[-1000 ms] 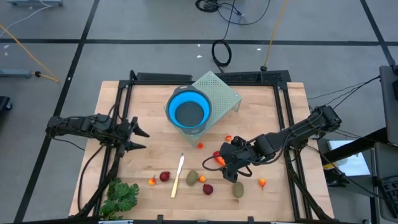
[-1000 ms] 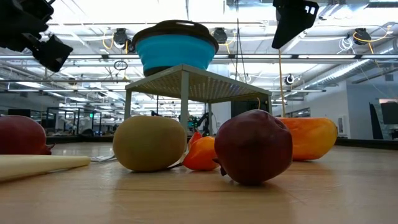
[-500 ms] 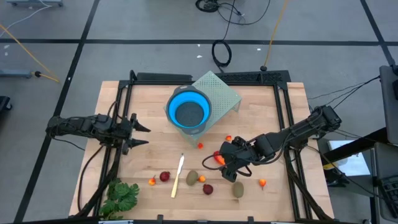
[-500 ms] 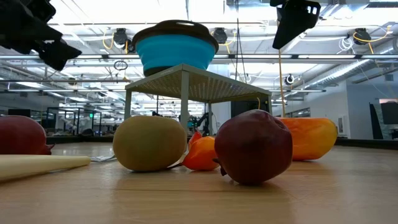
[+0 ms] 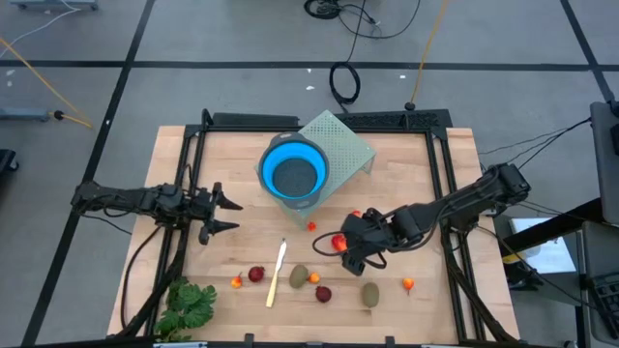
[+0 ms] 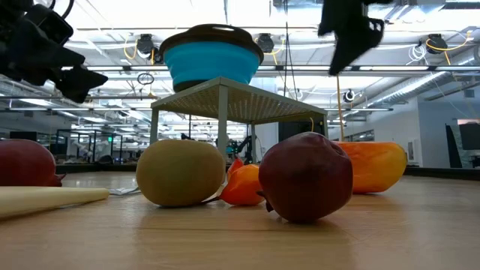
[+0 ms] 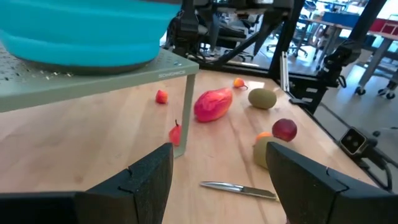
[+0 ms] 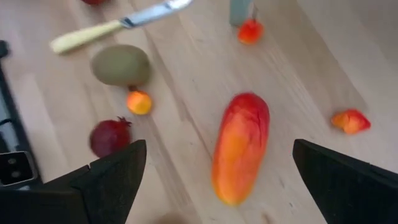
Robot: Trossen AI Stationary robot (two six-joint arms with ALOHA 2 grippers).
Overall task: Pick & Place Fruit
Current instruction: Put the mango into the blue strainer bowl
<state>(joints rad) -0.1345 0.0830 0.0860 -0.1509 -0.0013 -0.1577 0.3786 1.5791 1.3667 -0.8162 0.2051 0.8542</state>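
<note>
The fruit lies scattered on the near half of the wooden table. The orange-red oblong (image 8: pixel 239 146) lies flat just below my right gripper (image 5: pixel 346 253), whose open fingers stand on either side above it without touching. Brown-green ovals (image 5: pixel 299 276) (image 5: pixel 370 293), dark red balls (image 5: pixel 255 275) (image 5: pixel 323 293) and tiny orange and red bits (image 5: pixel 408 284) (image 5: pixel 311 226) rest on the wood around it. My left gripper (image 5: pixel 236 215) hovers open at the left, pointing toward the table's right edge, with nothing between its fingers.
A blue bowl (image 5: pixel 294 174) sits on a pale green perforated stand (image 5: pixel 343 145) at the far middle. A cream-handled knife (image 5: pixel 277 274) lies among the fruit. A leafy green bunch (image 5: pixel 189 304) lies at the near left corner. Black frame rails (image 5: pixel 184 242) run along both sides.
My left gripper has moved toward the table's right edge, staying open. My right gripper has shifted a little toward the far edge, over the orange-red oblong, still open. No fruit has moved.
</note>
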